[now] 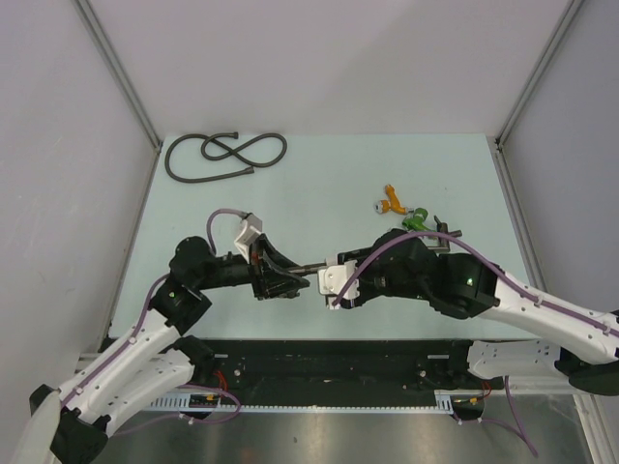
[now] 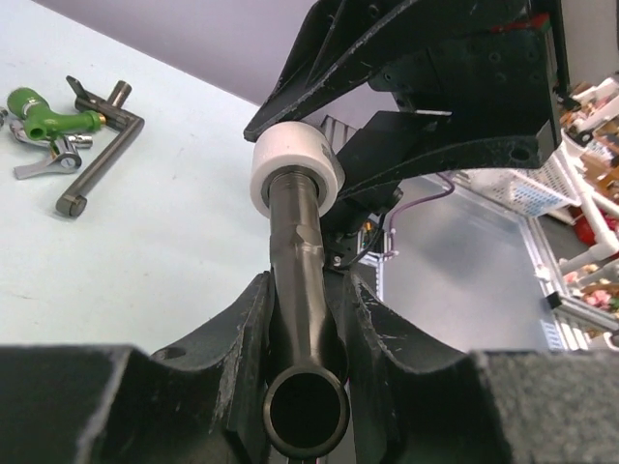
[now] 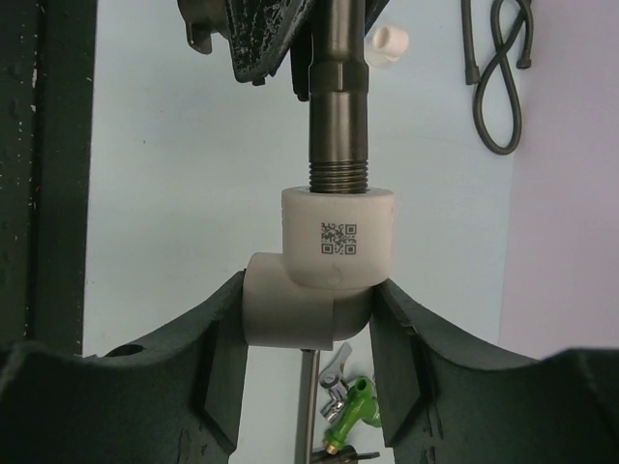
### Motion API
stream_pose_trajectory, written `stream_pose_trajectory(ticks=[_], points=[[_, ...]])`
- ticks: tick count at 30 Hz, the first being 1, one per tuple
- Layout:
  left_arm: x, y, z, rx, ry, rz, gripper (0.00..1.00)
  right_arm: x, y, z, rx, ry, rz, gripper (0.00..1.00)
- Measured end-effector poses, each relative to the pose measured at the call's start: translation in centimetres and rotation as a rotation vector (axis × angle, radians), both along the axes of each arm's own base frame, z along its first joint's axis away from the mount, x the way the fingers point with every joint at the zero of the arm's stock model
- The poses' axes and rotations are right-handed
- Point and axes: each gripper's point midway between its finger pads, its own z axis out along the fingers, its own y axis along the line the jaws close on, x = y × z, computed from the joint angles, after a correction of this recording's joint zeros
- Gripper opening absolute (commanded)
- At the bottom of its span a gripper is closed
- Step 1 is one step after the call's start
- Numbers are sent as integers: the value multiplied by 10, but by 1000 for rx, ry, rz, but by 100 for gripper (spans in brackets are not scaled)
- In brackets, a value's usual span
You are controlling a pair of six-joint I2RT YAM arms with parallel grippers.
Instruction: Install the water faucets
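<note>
My left gripper (image 2: 307,290) is shut on a dark grey-brown faucet (image 2: 302,242). The faucet's threaded end (image 3: 338,174) sits in the mouth of a white elbow fitting (image 3: 334,246), which my right gripper (image 3: 308,290) is shut on. In the top view the two grippers meet nose to nose at mid-table, the left (image 1: 288,278) and the right (image 1: 340,280), with the faucet (image 1: 309,268) between them. The second faucet, with a long thin pipe (image 2: 97,159), lies on the table at the right (image 1: 443,240).
A green tap (image 1: 416,222) and an orange part (image 1: 392,201) lie next to the long-pipe faucet. A coiled black hose (image 1: 224,155) lies at the back left. A loose white fitting (image 3: 387,43) lies on the table beyond my left gripper. Walls enclose the table.
</note>
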Motion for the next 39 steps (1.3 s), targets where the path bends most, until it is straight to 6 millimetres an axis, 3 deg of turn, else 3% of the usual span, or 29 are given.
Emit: stream_pose_trajectory(ticks=[9, 15, 22, 39], points=[[-6, -5, -20, 83, -166, -39, 4, -10, -3, -3, -5, 101, 29, 0], [-11, -8, -32, 135, -267, -67, 5, -20, 0, 5, 38, 178, 63, 0], [-10, -9, -30, 155, -394, -44, 0, -23, -1, 6, 66, 254, 57, 0], [-3, -7, -19, 199, -700, 52, 0, -22, -1, 10, 156, 460, 39, 0]])
